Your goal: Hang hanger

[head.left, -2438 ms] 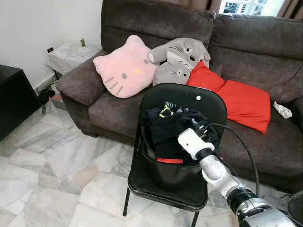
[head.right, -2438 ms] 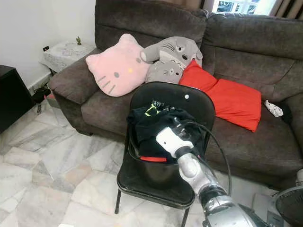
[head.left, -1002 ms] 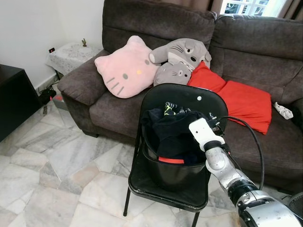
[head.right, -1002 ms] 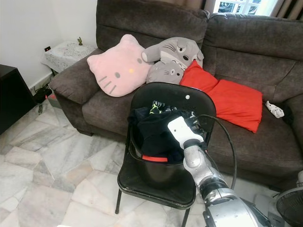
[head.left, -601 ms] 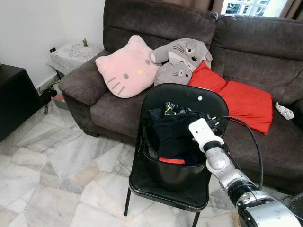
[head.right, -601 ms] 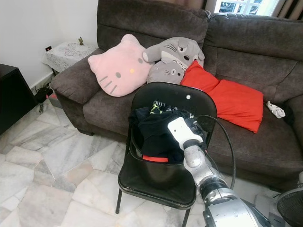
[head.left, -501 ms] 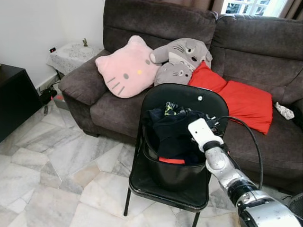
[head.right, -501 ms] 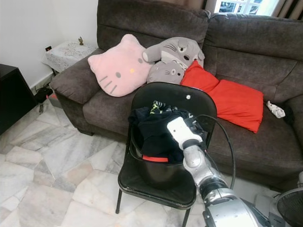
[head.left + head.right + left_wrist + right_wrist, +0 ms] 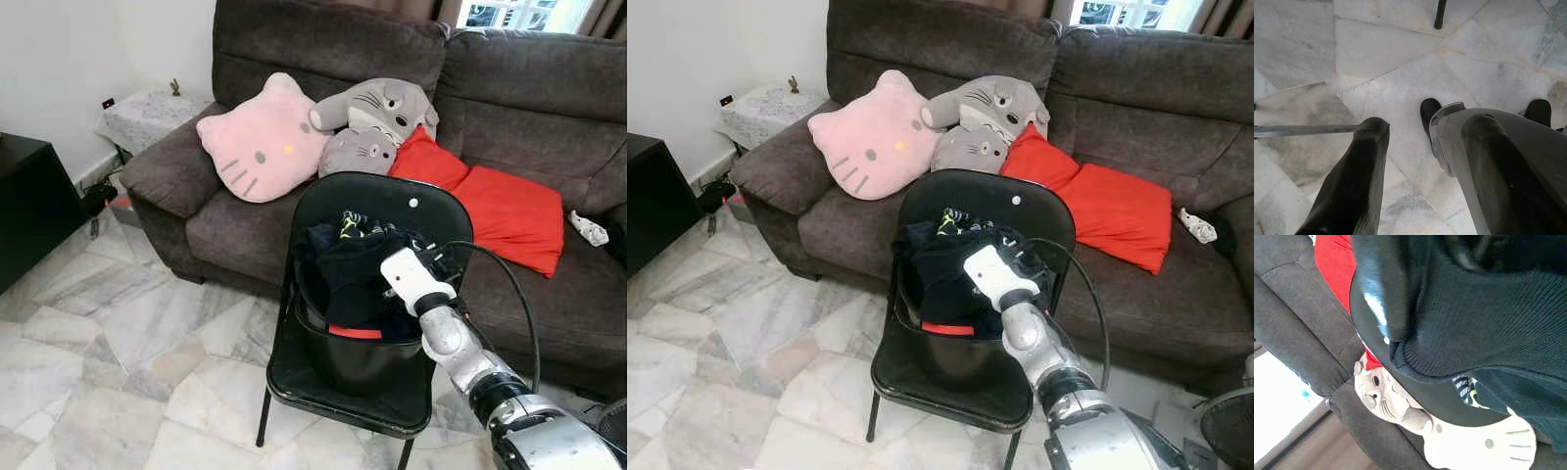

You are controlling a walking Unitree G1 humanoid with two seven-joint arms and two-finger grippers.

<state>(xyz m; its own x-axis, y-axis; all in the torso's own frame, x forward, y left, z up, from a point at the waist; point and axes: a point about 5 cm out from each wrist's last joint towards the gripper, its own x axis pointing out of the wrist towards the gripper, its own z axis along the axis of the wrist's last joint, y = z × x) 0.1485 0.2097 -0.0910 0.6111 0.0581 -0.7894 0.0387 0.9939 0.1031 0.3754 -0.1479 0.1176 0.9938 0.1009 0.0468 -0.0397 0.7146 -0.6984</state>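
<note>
Hanger lay hidden, probably among the clothes [image 9: 358, 269] in the bucket [image 9: 358, 357] on the chair [image 9: 392, 201]. Your right pincer [image 9: 423, 253] was pressed into them, and you couldn't tell its spread. Your left pincer [image 9: 1425, 127] hung wide over the floor. You looked to be at the pickup step; next you needed to find and grip the hanger.

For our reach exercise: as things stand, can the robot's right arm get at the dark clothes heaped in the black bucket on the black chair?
Probably yes: the right gripper is already over the dark clothes in the black bucket, with nothing between them.

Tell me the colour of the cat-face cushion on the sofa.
The cat-face cushion is pink, clearest in the left eye view.
</note>
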